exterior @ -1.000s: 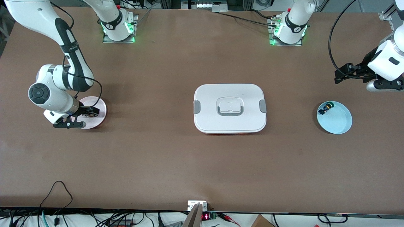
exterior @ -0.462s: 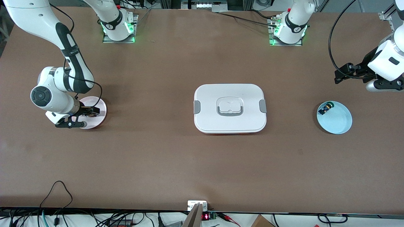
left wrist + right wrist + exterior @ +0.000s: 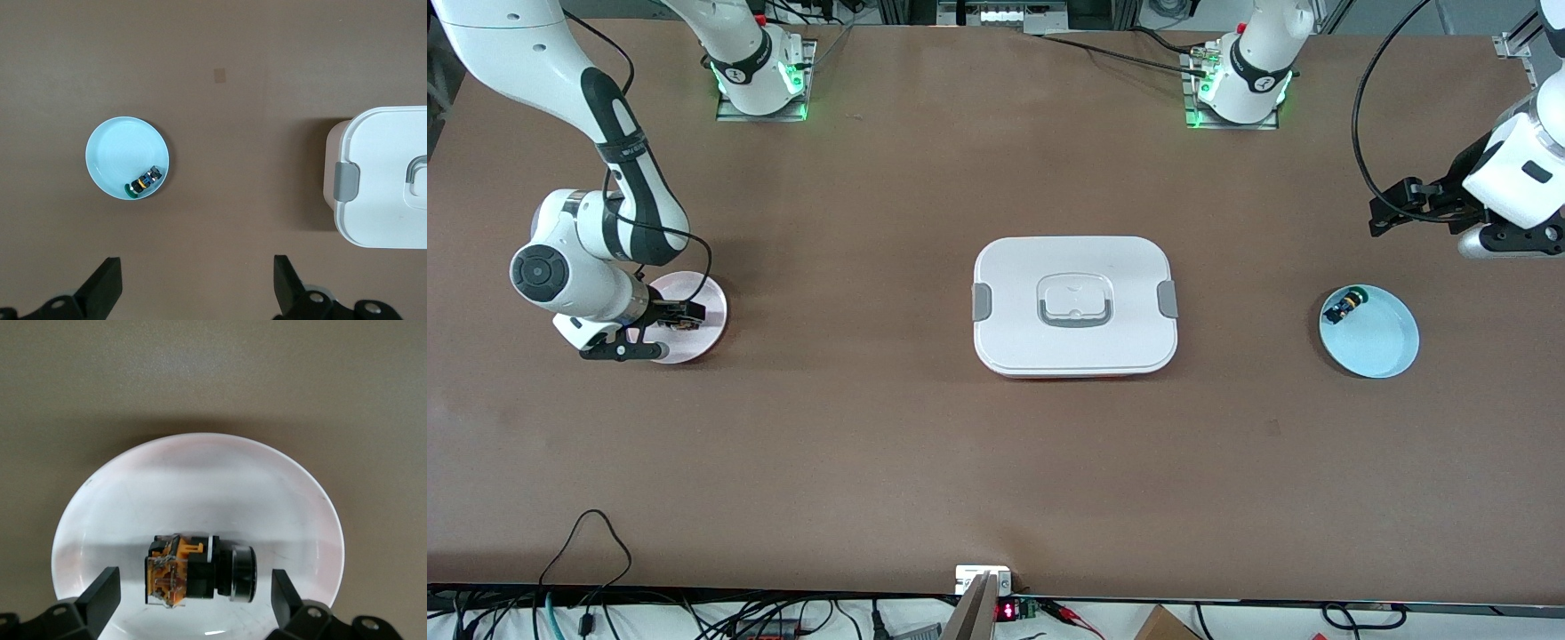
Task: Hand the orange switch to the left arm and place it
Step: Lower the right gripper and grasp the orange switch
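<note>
The orange switch (image 3: 200, 577) lies on its side on a pale pink plate (image 3: 200, 473) toward the right arm's end of the table. My right gripper (image 3: 193, 600) is low over that plate, open, with one finger on each side of the switch and neither touching it. In the front view the right gripper (image 3: 680, 316) covers most of the switch. The white box (image 3: 1075, 305) stands at the table's middle. My left gripper (image 3: 1392, 209) is open and empty, up in the air toward the left arm's end, and waits.
A light blue plate (image 3: 1383, 351) near the left arm's end holds a small black switch with blue, green and yellow parts (image 3: 1343, 308). The left wrist view shows the blue plate (image 3: 113, 147), that small switch (image 3: 143, 181) and the box's corner (image 3: 387, 180).
The right arm's wrist has shifted slightly while its gripper stays at the pink plate. The left arm has not moved.
</note>
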`<state>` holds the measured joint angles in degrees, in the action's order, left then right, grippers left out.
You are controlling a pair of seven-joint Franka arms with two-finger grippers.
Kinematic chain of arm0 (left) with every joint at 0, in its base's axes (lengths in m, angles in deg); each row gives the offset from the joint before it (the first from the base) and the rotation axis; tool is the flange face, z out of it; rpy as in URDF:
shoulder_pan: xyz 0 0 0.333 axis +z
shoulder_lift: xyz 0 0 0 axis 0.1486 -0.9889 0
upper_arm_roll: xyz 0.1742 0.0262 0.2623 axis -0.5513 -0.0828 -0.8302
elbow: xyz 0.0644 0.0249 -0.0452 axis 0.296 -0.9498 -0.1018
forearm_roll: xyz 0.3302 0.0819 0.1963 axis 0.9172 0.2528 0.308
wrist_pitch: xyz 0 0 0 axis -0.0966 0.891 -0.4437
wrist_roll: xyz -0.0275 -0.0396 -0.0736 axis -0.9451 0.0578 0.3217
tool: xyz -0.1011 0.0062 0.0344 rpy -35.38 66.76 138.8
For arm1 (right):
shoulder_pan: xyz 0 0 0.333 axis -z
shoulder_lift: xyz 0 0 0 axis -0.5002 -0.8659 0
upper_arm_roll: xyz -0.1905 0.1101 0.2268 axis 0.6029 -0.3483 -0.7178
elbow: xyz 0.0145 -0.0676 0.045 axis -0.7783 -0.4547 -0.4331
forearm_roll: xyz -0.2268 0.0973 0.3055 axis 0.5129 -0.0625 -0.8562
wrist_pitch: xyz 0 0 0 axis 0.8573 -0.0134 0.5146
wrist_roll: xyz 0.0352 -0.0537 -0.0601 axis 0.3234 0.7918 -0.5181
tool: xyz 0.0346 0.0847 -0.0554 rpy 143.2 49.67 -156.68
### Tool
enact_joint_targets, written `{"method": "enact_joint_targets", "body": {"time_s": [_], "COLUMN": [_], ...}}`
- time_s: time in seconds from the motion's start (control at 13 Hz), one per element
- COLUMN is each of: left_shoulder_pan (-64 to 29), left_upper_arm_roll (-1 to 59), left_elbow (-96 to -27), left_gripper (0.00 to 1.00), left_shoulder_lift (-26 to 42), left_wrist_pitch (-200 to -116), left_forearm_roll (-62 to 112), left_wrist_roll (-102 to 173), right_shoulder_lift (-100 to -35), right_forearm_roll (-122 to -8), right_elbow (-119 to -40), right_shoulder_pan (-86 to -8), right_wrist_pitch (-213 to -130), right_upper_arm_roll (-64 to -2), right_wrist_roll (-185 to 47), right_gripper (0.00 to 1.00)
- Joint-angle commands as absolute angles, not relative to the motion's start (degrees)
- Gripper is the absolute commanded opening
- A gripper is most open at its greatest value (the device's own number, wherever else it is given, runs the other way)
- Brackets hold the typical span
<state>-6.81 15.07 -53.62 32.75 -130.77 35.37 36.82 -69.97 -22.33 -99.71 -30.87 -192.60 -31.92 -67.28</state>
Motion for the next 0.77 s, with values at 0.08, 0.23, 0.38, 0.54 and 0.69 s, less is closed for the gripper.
{"method": "enact_joint_targets", "body": {"time_s": [0.08,0.23,0.38,0.54,0.69], "left_shoulder_pan": [-6.6,-6.5,-6.6,-6.6,-6.4], "left_upper_arm_roll": [15.4,15.4,15.4,15.4,15.3], "left_elbow": [-51.9,-51.9,-51.9,-51.9,-51.9], "left_gripper": [1.00,1.00,1.00,1.00,1.00], "left_shoulder_lift": [32.0,32.0,32.0,32.0,32.0], "left_wrist_pitch": [-129.7,-129.7,-129.7,-129.7,-129.7], "left_forearm_roll": [37.0,37.0,37.0,37.0,37.0], "left_wrist_roll": [37.2,37.2,37.2,37.2,37.3], "right_shoulder_lift": [-70.1,-70.5,-71.0,-71.1,-71.1], "right_forearm_roll": [-21.5,-21.7,-21.7,-21.7,-21.7], "right_elbow": [-100.5,-100.5,-100.5,-100.6,-101.2], "right_shoulder_pan": [-30.1,-30.1,-30.2,-30.1,-29.9], "right_wrist_pitch": [-193.7,-193.8,-193.8,-193.8,-193.8], "right_upper_arm_roll": [-32.4,-32.5,-32.5,-32.5,-32.5], "right_wrist_roll": [-68.9,-68.9,-68.8,-68.9,-69.0], "right_gripper": [1.00,1.00,1.00,1.00,1.00]}}
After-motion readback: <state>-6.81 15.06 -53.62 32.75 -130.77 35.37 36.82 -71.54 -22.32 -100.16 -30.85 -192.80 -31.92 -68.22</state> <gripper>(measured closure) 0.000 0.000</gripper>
